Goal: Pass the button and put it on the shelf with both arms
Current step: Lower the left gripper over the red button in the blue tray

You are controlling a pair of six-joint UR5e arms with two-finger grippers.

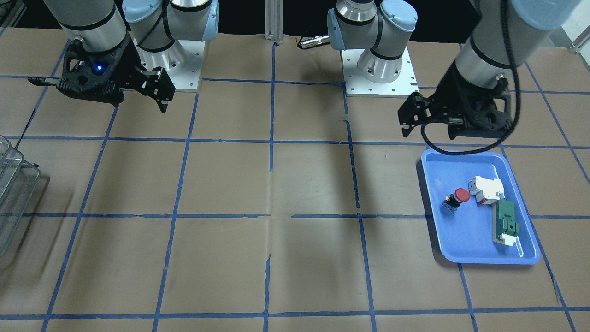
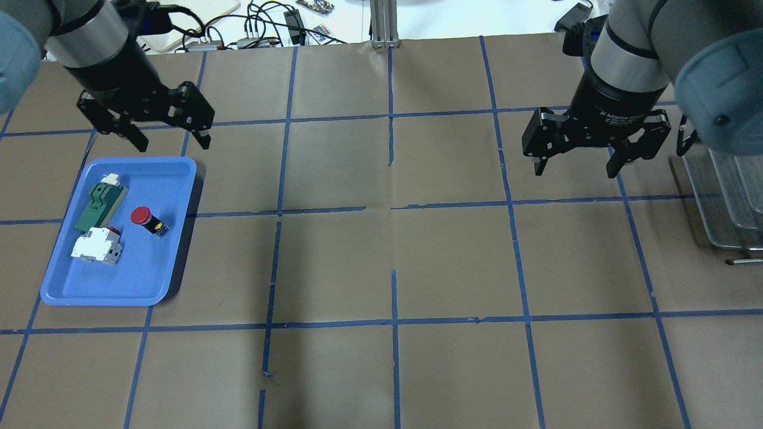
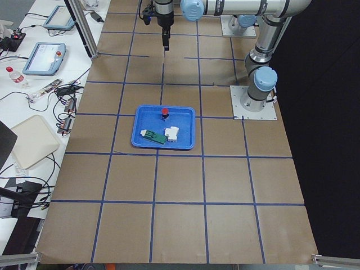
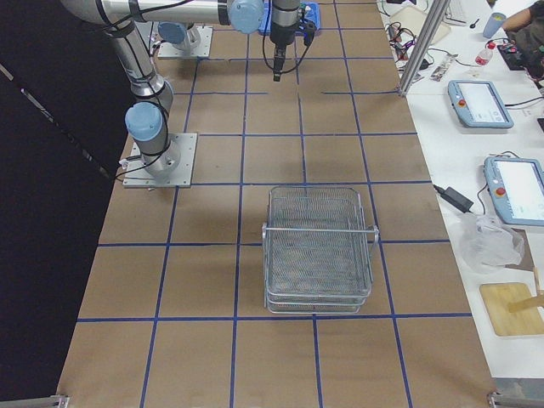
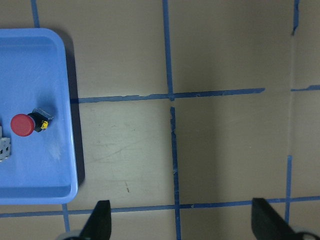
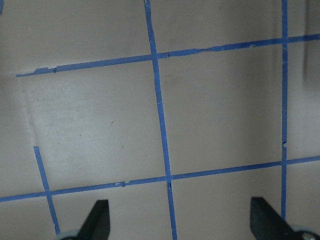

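- The button (image 2: 145,218) stands upright in the blue tray (image 2: 137,280), near the left end of the tabletop (image 2: 453,262) as the robot counts sides. Neither tool touches it. The white-and-red block (image 2: 95,245) lies near it, and the green block (image 2: 98,202) is also in the tray.
- The left tool (image 2: 174,145) hangs above the tabletop beside the tray, its jaws spread wide and empty. In its wrist view the button sits off to one side, not between the fingers (image 5: 100,220).
- The right tool (image 2: 575,171) hangs over bare tabletop toward the right end, jaws likewise spread and holding nothing.
- The shelf (image 4: 319,246) stands at the tabletop's right end, well apart from the button. Nothing shows on its wire levels.
- Progress, as a judgement: no step of the task is done.
- Three steps remain: picking up the button, handing it over between the arms, and setting it on the shelf.
- The likely first step is for the left tool to centre over the button and descend on it.
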